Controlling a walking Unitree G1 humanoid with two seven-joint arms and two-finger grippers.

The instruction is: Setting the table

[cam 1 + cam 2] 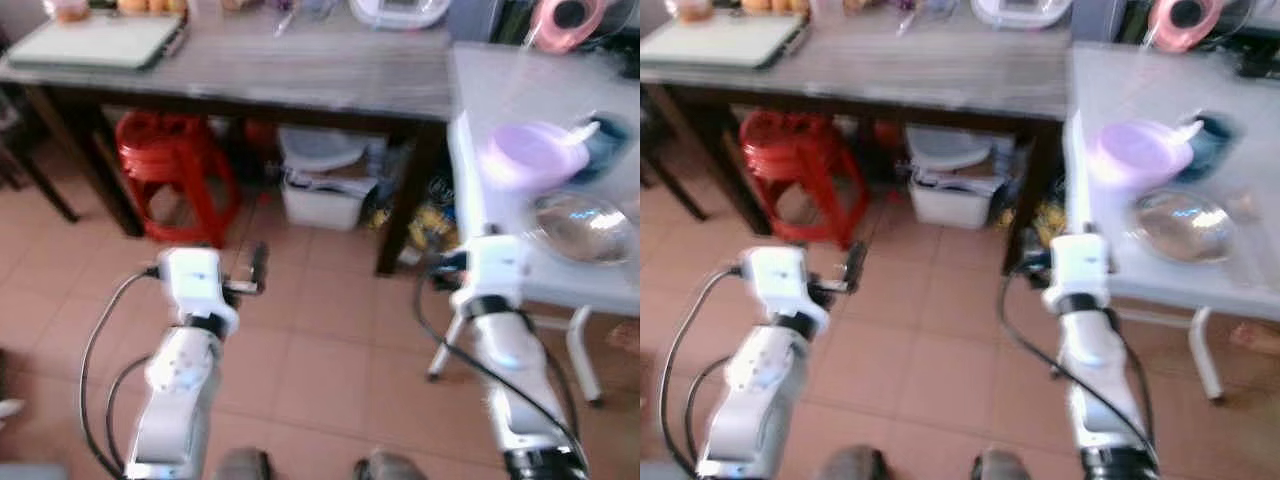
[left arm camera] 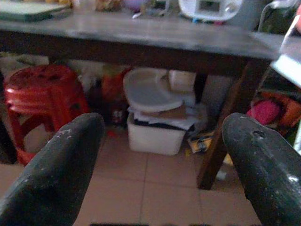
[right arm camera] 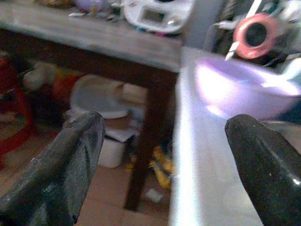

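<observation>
Arms forward, end effectors (image 2: 160, 155) apparently spread.

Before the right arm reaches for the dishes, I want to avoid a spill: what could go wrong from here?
1. The purple bowl sits near the white table's edge; a sideways bump from the open right gripper could push it off.
2. The metal bowl lies right beside it, so grasping one may knock the other.
3. The pictures are blurred, so aim may be poor. The left gripper hangs open over the floor.
</observation>
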